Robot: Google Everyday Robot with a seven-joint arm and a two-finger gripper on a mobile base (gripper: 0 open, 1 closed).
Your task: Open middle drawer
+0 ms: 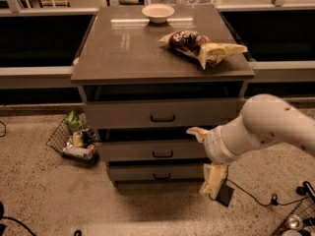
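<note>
The cabinet has three stacked drawers. The middle drawer is grey-brown with a small dark bar handle and sits between the top drawer and the bottom drawer. All three look closed. My gripper is at the right end of the middle drawer's front, to the right of its handle. It is open and empty. One cream finger points left at the drawer's upper edge, and the other hangs down beside the bottom drawer. My white arm comes in from the right.
A white bowl and a chip bag lie on the cabinet top. A wire basket of items sits on the floor at the left. A black box with cables and another basket are on the floor at the right.
</note>
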